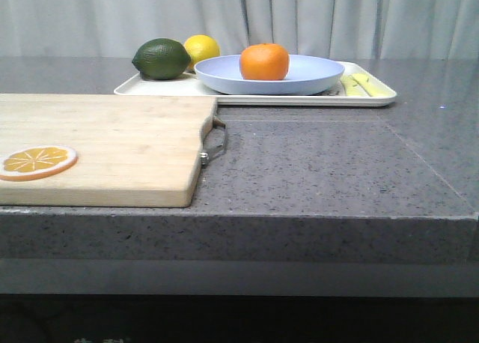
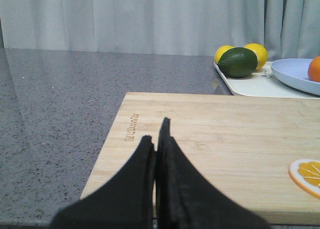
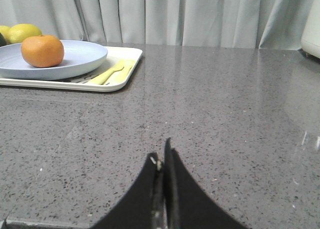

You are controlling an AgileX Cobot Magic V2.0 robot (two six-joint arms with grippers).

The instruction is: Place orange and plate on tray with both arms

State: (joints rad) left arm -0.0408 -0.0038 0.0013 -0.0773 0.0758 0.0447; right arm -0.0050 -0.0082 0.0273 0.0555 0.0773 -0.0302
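The orange (image 1: 264,61) sits on the pale lavender-blue plate (image 1: 314,76), and the plate rests on the off-white tray (image 1: 299,99) at the back of the table. They also show in the right wrist view: orange (image 3: 42,51), plate (image 3: 80,56), tray (image 3: 125,74). The left wrist view shows the plate's edge (image 2: 292,74) and a sliver of the orange (image 2: 315,69). My left gripper (image 2: 156,131) is shut and empty above the wooden board. My right gripper (image 3: 161,156) is shut and empty above bare counter. Neither gripper shows in the front view.
A wooden cutting board (image 1: 112,144) with a metal handle (image 1: 217,141) lies at front left, with an orange slice (image 1: 37,162) on it. A dark green avocado (image 1: 161,58) and a yellow lemon (image 1: 202,49) sit on the tray's left end. Yellow cutlery (image 1: 359,85) lies at its right end.
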